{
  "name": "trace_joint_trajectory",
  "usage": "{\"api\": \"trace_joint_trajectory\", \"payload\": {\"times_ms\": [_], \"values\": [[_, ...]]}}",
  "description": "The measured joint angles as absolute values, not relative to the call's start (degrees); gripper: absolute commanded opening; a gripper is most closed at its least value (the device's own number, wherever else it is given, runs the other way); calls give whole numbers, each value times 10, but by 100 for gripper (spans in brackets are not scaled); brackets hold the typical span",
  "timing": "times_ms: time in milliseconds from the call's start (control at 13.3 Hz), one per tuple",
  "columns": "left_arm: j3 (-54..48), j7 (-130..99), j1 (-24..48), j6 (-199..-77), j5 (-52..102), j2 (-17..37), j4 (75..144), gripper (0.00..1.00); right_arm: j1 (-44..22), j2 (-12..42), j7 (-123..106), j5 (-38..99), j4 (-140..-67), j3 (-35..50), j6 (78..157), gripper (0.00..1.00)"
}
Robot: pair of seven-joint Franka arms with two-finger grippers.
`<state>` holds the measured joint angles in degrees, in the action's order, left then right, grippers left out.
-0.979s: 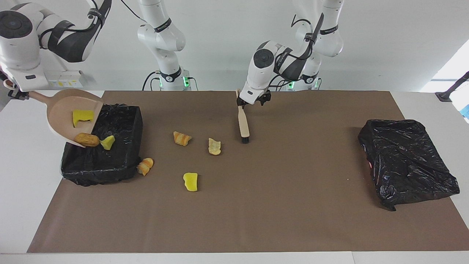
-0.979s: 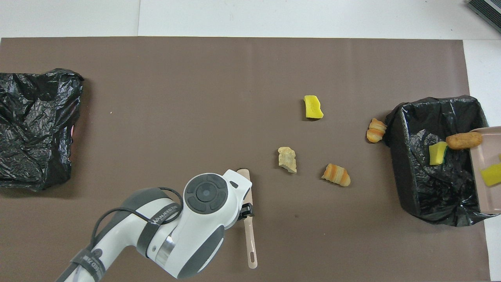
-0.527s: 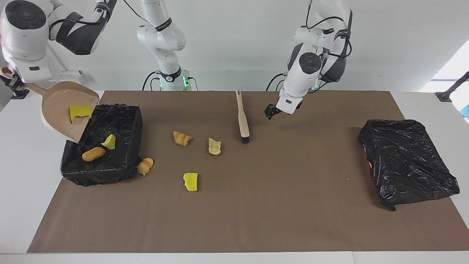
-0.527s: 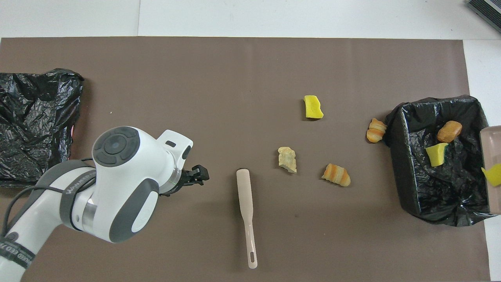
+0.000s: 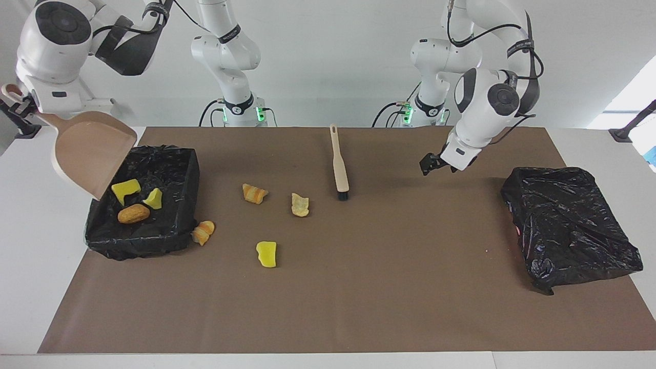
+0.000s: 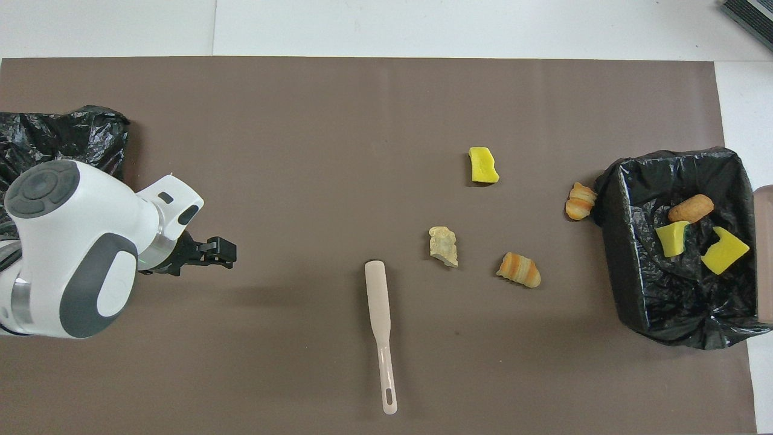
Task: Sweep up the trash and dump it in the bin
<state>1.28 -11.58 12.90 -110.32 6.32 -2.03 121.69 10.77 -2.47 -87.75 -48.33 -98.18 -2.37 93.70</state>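
Note:
My right gripper (image 5: pixel 18 105) is shut on the handle of the beige dustpan (image 5: pixel 89 154), which hangs tilted and empty over the black-lined bin (image 5: pixel 138 246). In the bin (image 6: pixel 616 241) lie two yellow chunks (image 6: pixel 724 251) and an orange-tan lump (image 6: pixel 690 208). Several trash scraps rest on the mat: a striped one (image 5: pixel 203 232) against the bin, another striped one (image 5: pixel 254 193), a pale one (image 5: pixel 300 204) and a yellow one (image 5: pixel 266 254). The brush (image 5: pixel 339 166) lies flat beside them. My left gripper (image 5: pixel 435 164) hangs open and empty over bare mat.
A crumpled black bag (image 5: pixel 569 225) sits at the left arm's end of the table. The brown mat (image 5: pixel 359 307) covers most of the white tabletop. The brush (image 6: pixel 380 326) points its handle toward the robots.
The lump and the last yellow chunk slid off the dustpan into the bin as the pan tipped higher. My left gripper left the brush and swung toward the black bag.

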Motion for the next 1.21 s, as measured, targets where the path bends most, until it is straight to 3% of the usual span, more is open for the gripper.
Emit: {"api": "trace_joint_trajectory", "payload": {"times_ms": [377,603,829,1205], "values": [[13,7,52,-1014,63,-70,1186,100,100,-26,-747,-341,-969,21,873,0],[14,11,45,-900,61,-92,1096,100,83,-29,-577,-203,-972,52,858,0],[15,11,40,-868,36,-94,1013,100,18,-31,-386,-129,-984,67,855,0],[13,23,40,-874,17,-90,982,100,-82,32,-70,-52,-995,69,964,0]]}}
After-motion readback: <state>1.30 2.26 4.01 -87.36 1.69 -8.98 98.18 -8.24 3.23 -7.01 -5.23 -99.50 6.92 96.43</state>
